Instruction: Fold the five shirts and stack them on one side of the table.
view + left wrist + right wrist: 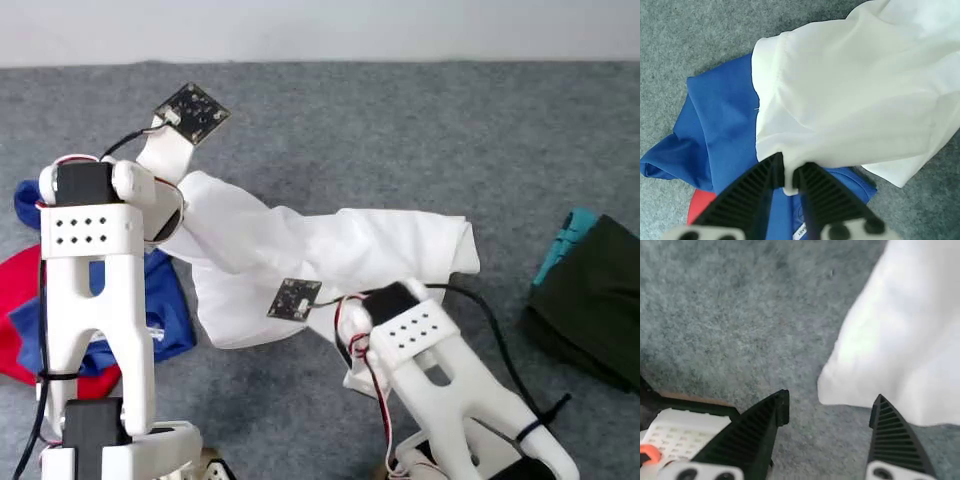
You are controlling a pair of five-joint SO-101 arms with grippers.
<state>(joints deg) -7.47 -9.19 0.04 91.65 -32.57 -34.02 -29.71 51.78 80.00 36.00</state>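
Observation:
A white shirt [330, 260] lies crumpled across the middle of the grey table. My left gripper [788, 175] is shut on a fold at that white shirt's [850, 90] edge, holding it raised over the blue shirt [720, 125]. In the high view the left gripper [172, 218] is at the white shirt's left end. My right gripper [831, 400] stands open just above the carpet, with a corner of the white shirt [900, 350] lying between its fingers. The right arm [420, 340] is at the shirt's near edge.
A blue shirt [170, 310] and a red shirt [20, 330] lie bunched at the left, under the left arm. A dark green shirt [590, 300] and a teal one [565, 240] lie at the right edge. Bare grey carpet [400, 130] stretches across the far side.

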